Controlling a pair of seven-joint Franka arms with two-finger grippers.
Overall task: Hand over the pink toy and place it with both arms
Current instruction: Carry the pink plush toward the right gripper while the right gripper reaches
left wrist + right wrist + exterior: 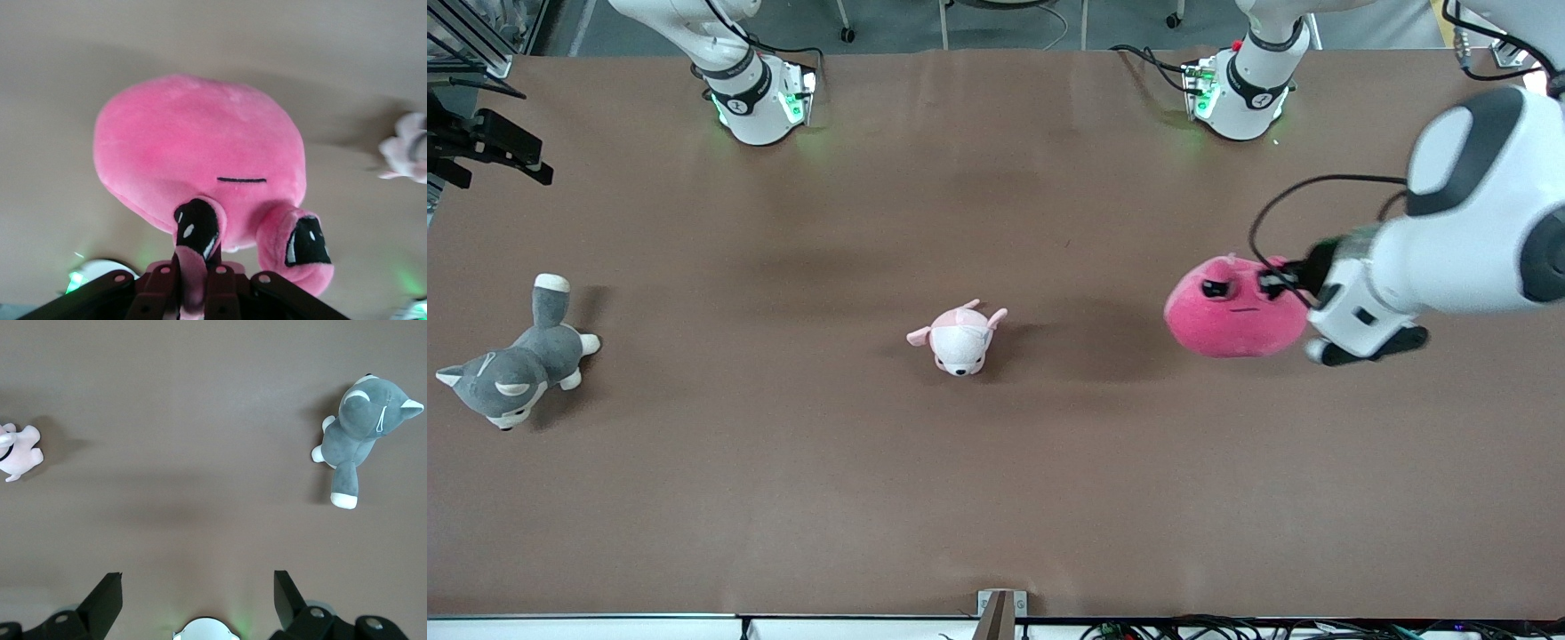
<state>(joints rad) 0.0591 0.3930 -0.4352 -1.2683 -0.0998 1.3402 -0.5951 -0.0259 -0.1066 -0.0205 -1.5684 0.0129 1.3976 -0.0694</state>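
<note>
In left gripper: scowling hot-pink toy.

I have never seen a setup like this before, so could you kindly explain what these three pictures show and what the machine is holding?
These are two white robot arms bolted along one edge of a brown table. The wide picture comes from a high camera facing them; the other two come from small cameras on each arm's wrist.

The left gripper has its fingers shut on an ear flap of the pink toy, a round plush with scowling eyes, at the left arm's end of the table. Its wrist camera shows the toy close up.

The right gripper is at the left edge of the wide picture; its wrist camera shows its fingers open, holding nothing, looking down on the table.

Two other toys lie on the table: a white-and-pink puppy plush near the middle and a grey husky plush at the right arm's end.
</note>
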